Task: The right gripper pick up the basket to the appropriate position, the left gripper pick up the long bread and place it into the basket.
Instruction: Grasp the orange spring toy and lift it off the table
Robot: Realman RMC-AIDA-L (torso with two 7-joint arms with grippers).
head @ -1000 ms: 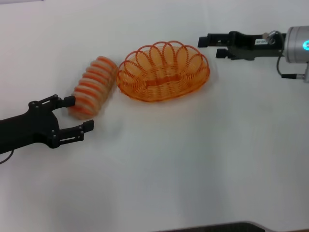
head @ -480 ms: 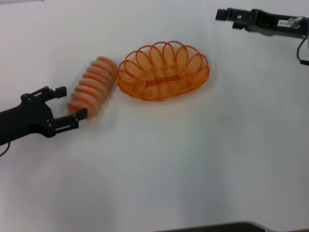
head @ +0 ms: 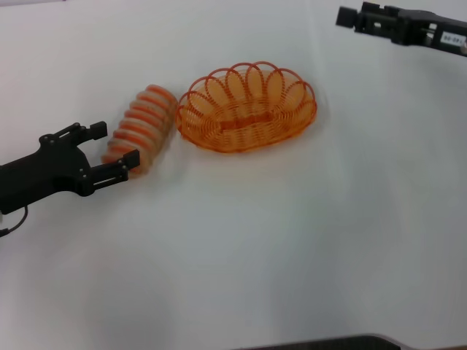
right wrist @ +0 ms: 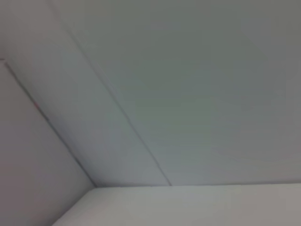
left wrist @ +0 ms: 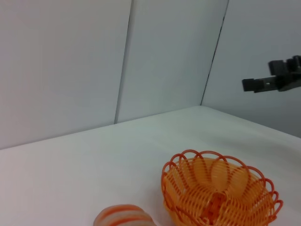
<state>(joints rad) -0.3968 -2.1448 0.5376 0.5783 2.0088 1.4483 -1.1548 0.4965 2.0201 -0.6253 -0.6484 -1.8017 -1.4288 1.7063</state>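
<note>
The orange wire basket (head: 191, 117) rests on the white table, centre back, and holds nothing. The long bread (head: 142, 127), tan with orange ridges, lies just left of it, almost touching its rim. My left gripper (head: 115, 146) is open at the bread's near end, one finger beside it and one above it, not closed on it. My right gripper (head: 349, 16) is open and empty at the far right, raised and well away from the basket. The left wrist view shows the basket (left wrist: 176, 172), the bread's top (left wrist: 123, 215) and the right gripper (left wrist: 249, 84) far off.
The white table (head: 292, 240) stretches around the things. Grey wall panels (left wrist: 94, 61) stand behind it. A dark edge (head: 328, 343) shows at the near side of the table. The right wrist view shows only wall and a table corner.
My left gripper moved up to the bread's near end, one finger now beside it and one above it. My right gripper pulled back and up, away from the basket.
</note>
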